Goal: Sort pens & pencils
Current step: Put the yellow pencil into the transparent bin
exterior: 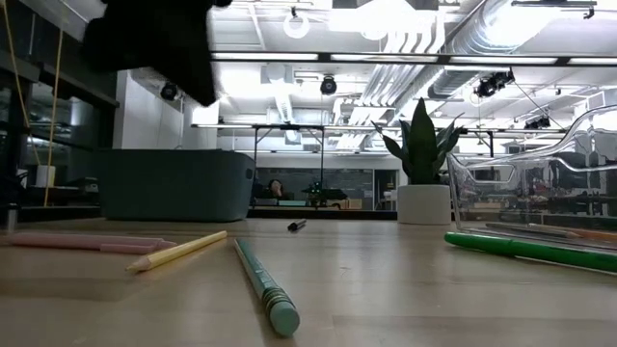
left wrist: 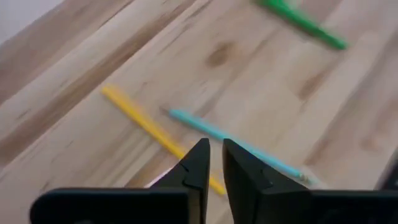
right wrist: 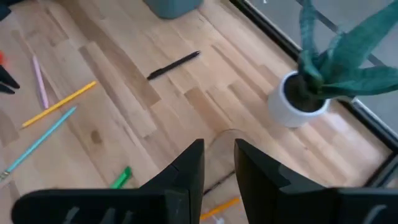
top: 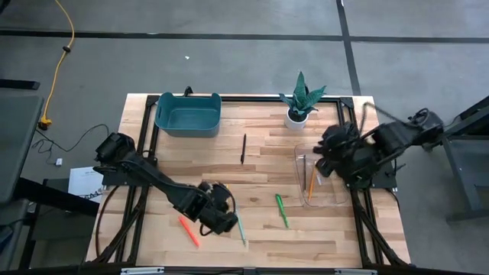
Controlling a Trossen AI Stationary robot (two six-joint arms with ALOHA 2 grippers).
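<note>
- Hovering low over the near part of the wooden desk [top: 260, 164], the left claw [left wrist: 214, 165] hangs from an arm bent at the elbow and stretched in from the left edge
- Its two dark, wedge-shaped fingers stand a narrow slit apart and clamp nothing
- Just past its tips lie the slim yellow pencil [left wrist: 155, 134] and the teal pencil [left wrist: 230, 143], close to each other on the pale planks; the teal one carries a lighter cap at one end
- A pale pink pen [right wrist: 40, 81] lies just beside the yellow pencil, and a red-orange pen [top: 189, 231] lies close on the claw's left side
- Farther off, toward the right arm, the bright green pen [top: 282, 210] lies flat on the wood
- The right claw [right wrist: 219, 165] hangs above a clear, glossy plastic tray [top: 336, 195] at the desk's right side, its arm folded back; its fingers are apart and hold nothing
- An orange pencil [top: 312, 182] lies inside that tray
- The black pen [top: 244, 148] lies alone mid-desk, between the claws and a matte teal bin [top: 188, 114]
- A spiky-leaved plant in a white round pot [top: 296, 116] stands beside the right claw
</note>
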